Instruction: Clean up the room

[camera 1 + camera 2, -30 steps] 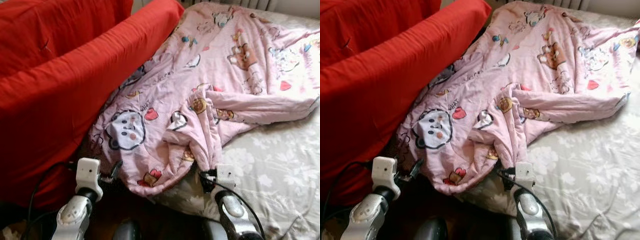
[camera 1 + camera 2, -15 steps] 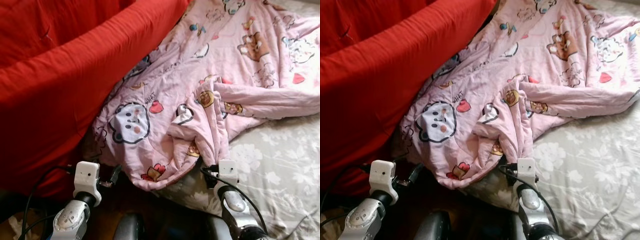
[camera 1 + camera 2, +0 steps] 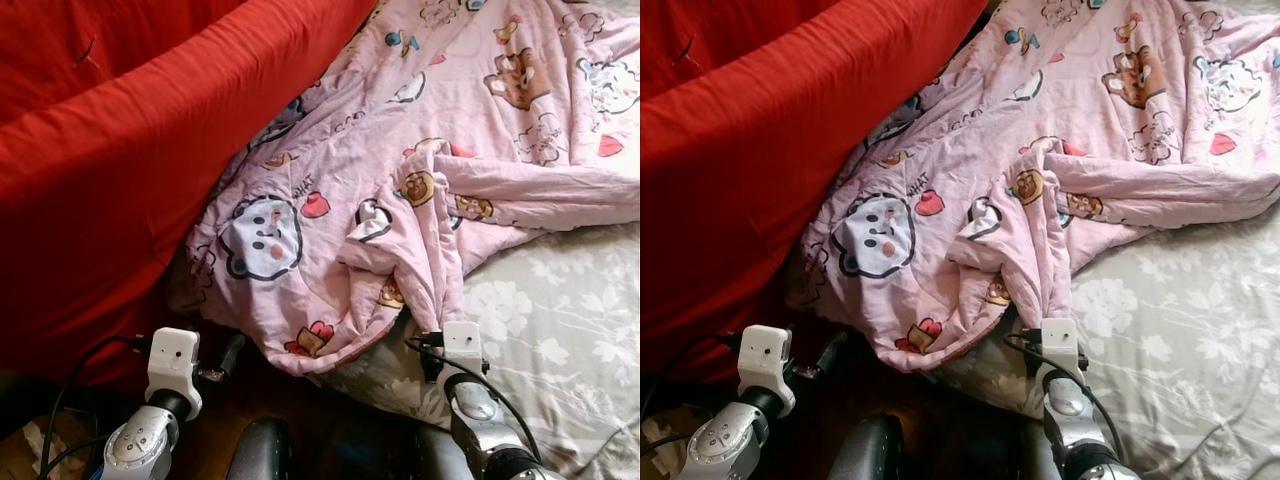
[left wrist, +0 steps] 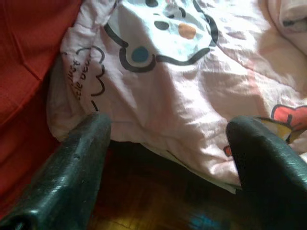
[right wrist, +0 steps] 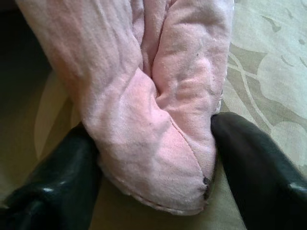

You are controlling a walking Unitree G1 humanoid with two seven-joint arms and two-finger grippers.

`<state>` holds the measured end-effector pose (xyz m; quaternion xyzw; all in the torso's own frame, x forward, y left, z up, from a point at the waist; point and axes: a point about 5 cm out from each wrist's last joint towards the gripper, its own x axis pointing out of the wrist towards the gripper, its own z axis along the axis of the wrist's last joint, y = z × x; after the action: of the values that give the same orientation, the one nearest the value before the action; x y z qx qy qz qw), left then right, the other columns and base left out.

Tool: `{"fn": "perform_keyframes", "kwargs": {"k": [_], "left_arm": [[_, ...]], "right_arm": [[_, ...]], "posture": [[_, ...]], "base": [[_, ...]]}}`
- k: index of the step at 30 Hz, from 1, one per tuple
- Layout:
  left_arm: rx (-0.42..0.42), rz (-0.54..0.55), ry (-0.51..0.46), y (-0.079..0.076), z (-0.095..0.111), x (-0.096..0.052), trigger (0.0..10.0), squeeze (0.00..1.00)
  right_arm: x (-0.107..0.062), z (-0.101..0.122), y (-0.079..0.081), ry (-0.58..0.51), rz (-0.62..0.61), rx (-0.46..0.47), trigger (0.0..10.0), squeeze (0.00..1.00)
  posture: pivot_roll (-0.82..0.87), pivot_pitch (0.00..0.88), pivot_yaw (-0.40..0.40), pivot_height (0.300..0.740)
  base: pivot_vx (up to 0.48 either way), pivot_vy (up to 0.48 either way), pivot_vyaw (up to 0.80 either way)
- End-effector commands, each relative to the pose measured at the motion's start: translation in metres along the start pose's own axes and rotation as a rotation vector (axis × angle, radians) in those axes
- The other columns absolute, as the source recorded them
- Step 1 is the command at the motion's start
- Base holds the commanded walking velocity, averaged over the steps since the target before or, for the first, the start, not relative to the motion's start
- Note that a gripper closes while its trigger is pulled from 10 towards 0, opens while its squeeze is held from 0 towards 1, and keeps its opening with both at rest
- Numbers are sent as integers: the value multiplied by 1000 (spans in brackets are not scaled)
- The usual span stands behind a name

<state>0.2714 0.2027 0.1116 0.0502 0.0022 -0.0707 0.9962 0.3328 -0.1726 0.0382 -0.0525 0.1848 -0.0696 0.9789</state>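
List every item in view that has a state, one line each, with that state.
Pink quilt: crumpled, spread unevenly over the bed, one folded corner lying by the near edge.
Floral bedsheet: wrinkled, partly uncovered.
Red cover: bunched up along the quilt's side.
Left hand: open, fingers apart just short of the quilt's edge.
Right hand: fingers on either side of the quilt's folded corner, touching it.

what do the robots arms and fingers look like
Both arms are silver metal, each ending in a white boxy block at the wrist with black cables looping off it. The left gripper and right gripper each have two thick, rounded black fingers with a slightly glossy, textured surface.
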Motion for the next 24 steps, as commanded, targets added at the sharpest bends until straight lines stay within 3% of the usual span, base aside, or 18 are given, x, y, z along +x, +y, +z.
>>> {"fn": "perform_keyframes", "kwargs": {"k": [1, 17, 24], "left_arm": [[6, 3, 39, 3, -6, -6, 10000, 0], [2, 9, 34, 1, -5, 0, 10000, 0], [0, 15, 16, 1, -3, 10, 10000, 0]], "right_arm": [[-4, -15, 3, 60, 2, 7, 0, 0], [-10, -26, 8, 69, 17, 14, 0, 0], [-9, -23, 9, 49, 23, 19, 0, 0]], "posture": [[132, 405, 98, 614], [118, 376, 89, 614], [108, 340, 79, 614]], "base": [[0, 0, 0], [0, 0, 0], [0, 0, 0]]}}
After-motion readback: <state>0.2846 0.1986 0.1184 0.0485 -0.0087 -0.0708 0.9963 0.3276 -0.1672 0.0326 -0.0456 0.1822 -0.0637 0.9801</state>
